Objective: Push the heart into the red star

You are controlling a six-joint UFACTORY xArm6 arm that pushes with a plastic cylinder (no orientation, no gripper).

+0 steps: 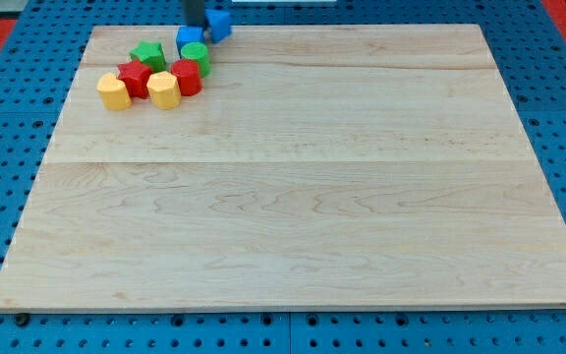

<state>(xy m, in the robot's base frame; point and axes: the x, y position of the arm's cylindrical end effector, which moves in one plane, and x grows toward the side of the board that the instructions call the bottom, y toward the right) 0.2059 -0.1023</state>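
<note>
The yellow heart lies at the board's upper left, touching the lower left side of the red star. My tip is at the board's top edge, right of and above both. It stands between the blue cube just below it and the blue triangle to its right. The tip is well apart from the heart.
A green star sits above the red star. A yellow hexagon and a red round block sit right of the red star, with a green round block above them. All rest on the wooden board.
</note>
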